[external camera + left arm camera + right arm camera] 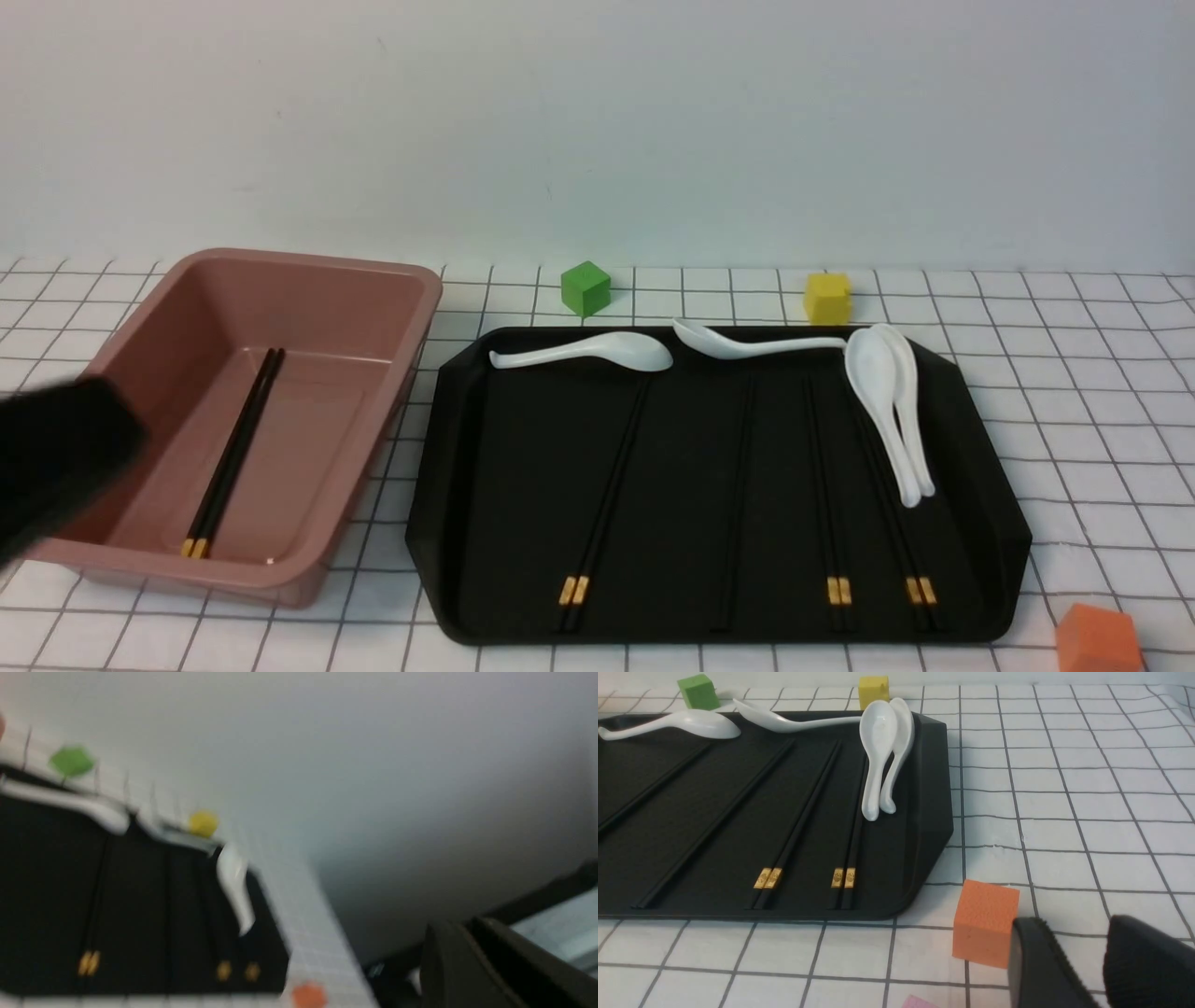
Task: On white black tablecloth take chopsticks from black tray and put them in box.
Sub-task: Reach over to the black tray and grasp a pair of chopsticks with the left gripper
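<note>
The pink box (411, 280) stands on the left of the checked tablecloth (1074, 373) and holds one pair of chopsticks (233, 448). The black tray (467, 523) holds several more pairs of chopsticks (607, 504), also seen in the right wrist view (803, 812). My left gripper (103, 439) is a blurred dark shape over the box's near left corner. In the left wrist view its fingers (460, 926) stand close together with nothing between them. My right gripper (1071, 926) is open and empty, low over the cloth beside the tray's near right corner. It does not show in the front view.
Several white spoons (882, 392) lie along the tray's far and right sides. A green cube (585, 287) and a yellow cube (827, 297) stand behind the tray. An orange cube (985, 924) sits beyond and below my right gripper's fingers.
</note>
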Controlling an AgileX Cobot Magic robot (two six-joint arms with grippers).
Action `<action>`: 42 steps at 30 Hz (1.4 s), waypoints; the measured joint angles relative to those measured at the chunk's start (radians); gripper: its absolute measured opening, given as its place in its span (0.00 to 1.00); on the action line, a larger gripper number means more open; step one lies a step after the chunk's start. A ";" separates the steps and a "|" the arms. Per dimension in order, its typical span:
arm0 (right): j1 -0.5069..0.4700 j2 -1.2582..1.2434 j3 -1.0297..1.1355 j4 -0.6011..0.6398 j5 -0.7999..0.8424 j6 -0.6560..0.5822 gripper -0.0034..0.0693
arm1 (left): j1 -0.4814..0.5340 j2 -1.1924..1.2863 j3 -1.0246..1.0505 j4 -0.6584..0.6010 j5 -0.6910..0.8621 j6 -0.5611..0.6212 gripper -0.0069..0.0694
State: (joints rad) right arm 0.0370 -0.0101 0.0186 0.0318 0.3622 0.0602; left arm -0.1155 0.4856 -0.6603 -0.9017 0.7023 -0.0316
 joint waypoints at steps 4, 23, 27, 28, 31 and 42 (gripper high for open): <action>0.000 0.000 0.000 -0.001 0.000 0.000 0.38 | 0.000 0.343 -0.151 0.290 0.383 -0.111 0.19; 0.000 0.000 0.000 0.000 0.000 0.000 0.38 | -0.492 1.153 -0.553 0.785 0.347 -0.430 0.31; 0.000 0.000 0.000 0.000 0.000 0.000 0.38 | -0.535 1.266 -0.646 0.858 0.326 -0.450 0.45; 0.000 0.000 0.000 0.000 0.000 0.000 0.38 | -0.538 1.291 -0.669 0.866 0.324 -0.451 0.48; 0.000 0.000 0.000 0.000 0.000 0.000 0.38 | -0.539 1.357 -0.735 0.884 0.316 -0.440 0.52; 0.000 0.000 0.000 0.000 0.000 0.000 0.38 | -0.539 1.550 -0.823 0.931 0.189 -0.429 0.53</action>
State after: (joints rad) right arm 0.0370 -0.0101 0.0186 0.0316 0.3622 0.0602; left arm -0.6541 2.0353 -1.4831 0.0289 0.8917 -0.4602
